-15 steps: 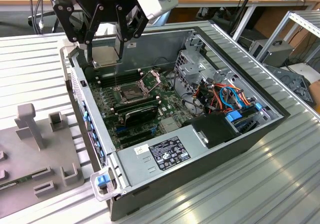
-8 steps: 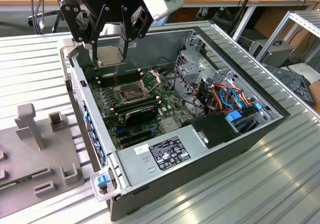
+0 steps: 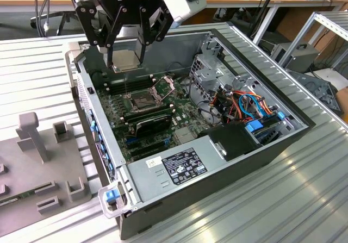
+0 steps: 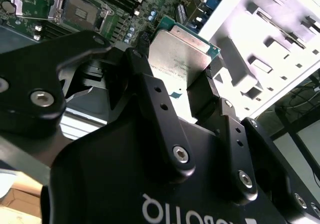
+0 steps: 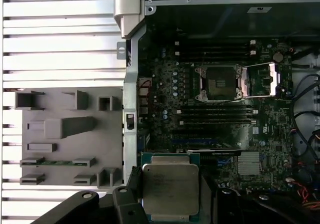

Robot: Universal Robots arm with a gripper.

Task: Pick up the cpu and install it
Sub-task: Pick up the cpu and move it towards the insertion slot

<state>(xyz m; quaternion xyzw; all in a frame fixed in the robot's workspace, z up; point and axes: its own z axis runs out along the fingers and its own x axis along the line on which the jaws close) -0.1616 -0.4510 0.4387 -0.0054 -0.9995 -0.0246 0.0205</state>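
Gripper [image 3: 126, 57] pinches the cpu [image 5: 170, 188] flat by opposite edges, raised beside the open socket [image 5: 220, 83], likely for level seating.

We are seeing an open computer case [image 3: 217, 199] lying on the ribbed metal counter [image 3: 293, 205], its green motherboard [image 3: 182, 124] facing up and the dark socket [image 3: 142, 99] sitting with its frame swung open. A grey fixture block [image 3: 49, 167] is sitting beside the case, toward the counter's edge at the exterior view's left.
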